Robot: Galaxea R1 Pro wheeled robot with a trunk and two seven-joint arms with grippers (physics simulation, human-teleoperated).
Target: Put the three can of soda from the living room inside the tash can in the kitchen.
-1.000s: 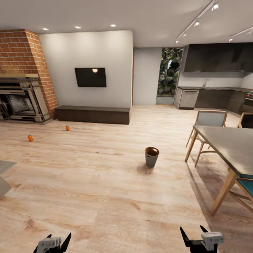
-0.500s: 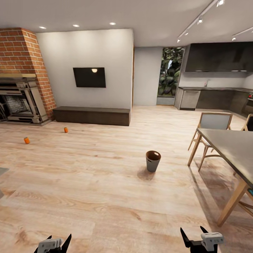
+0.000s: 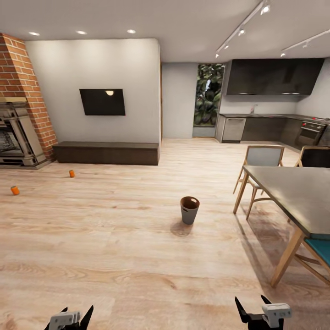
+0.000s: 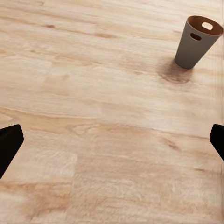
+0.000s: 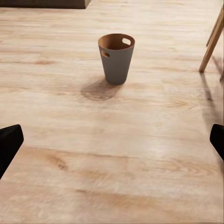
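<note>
At the far left of the head view stands the red brick chimney with the carved fireplace below it. On the light wood plank floor in front lie two orange soda cans — one near the left edge, the other just ahead of a long dark low bench set against the white wall, under a black wall-mounted screen.

Further right, near the middle of the floor and well apart from both cans, the grey trash can stands upright, its brown inside showing; it also appears in the left wrist view and the right wrist view.

Right of it is a dining table with a grey tabletop and wooden chairs. Behind, the kitchen shows dark cabinets and a countertop.

The left gripper and right gripper hang low over bare floor — both with fingers spread and released, grasping nothing.
</note>
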